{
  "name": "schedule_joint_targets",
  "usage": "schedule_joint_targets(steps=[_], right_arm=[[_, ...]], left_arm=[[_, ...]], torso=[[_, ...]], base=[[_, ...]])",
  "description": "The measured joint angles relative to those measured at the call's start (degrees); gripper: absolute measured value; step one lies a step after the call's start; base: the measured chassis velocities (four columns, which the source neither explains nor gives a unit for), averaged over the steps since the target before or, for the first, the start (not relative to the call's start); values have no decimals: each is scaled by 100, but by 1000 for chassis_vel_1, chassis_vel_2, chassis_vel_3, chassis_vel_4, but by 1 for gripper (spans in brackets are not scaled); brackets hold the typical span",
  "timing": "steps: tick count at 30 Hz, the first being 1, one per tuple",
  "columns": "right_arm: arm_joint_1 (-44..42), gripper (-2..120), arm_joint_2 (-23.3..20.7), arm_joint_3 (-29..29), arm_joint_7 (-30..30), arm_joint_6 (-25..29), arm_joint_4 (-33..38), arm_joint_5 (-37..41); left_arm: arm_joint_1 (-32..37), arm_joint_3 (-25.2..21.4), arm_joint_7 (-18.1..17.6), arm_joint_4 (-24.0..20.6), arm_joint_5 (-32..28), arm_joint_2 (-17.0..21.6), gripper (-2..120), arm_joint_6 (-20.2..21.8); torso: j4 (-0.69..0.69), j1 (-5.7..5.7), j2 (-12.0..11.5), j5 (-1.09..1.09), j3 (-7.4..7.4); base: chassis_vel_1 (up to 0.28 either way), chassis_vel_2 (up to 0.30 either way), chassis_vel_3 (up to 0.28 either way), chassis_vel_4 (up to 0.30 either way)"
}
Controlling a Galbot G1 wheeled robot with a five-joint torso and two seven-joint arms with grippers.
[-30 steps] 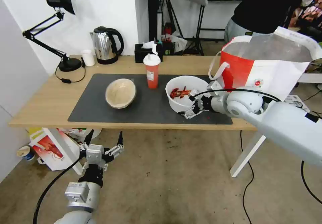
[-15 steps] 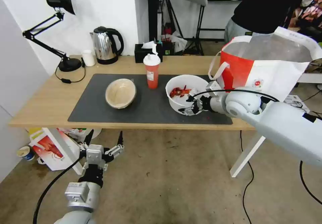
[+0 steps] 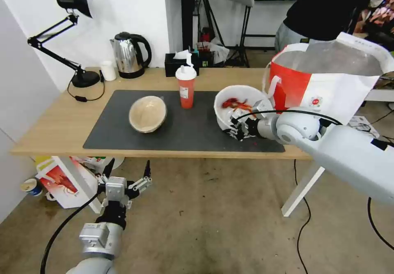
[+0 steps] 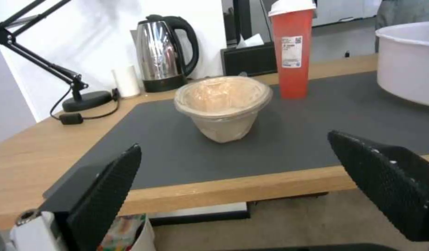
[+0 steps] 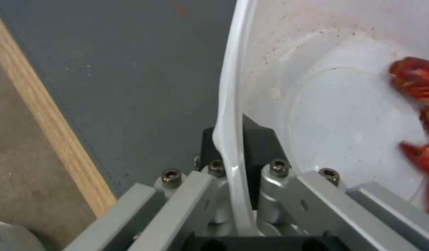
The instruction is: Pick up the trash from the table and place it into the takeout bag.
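— What's the right gripper (image 3: 237,128) got?

— Its fingers are pinched on the rim of the white bowl (image 3: 230,109), tilted just beside the takeout bag (image 3: 328,81). Red shells (image 3: 234,102) lie inside.

— And the rest?

— The beige bowl (image 3: 147,113) and the red drink cup (image 3: 186,86) stand on the mat (image 3: 180,134), on the table (image 3: 61,122). The left gripper (image 3: 125,175) hangs spread wide below the table edge.

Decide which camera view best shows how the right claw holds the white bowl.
The right wrist view: the right claw pinches the white bowl by its rim. The head view shows the bowl tilted beside the takeout bag; the left wrist view catches its side.
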Motion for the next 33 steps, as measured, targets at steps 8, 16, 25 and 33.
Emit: schedule_joint_targets(steps=[8,16,25,33], right_arm=[[11,0,-32,4,39,0,33,30],[106,0,-61,-46,82,0,74,143],[398,0,-40,-118,-1,4,120,411],[527,0,-48,-120,-136,9,210,502]], left_arm=[[0,0,0,0,0,0,100,0],[0,0,0,0,0,0,100,0],[0,0,0,0,0,0,100,0],[0,0,0,0,0,0,100,0]], torso=[[0,0,0,0,0],[0,-1,0,0,0],[0,-1,1,0,-1],[0,-1,1,0,-1]], base=[[0,0,0,0],[0,0,0,0],[0,0,0,0],[0,0,0,0]])
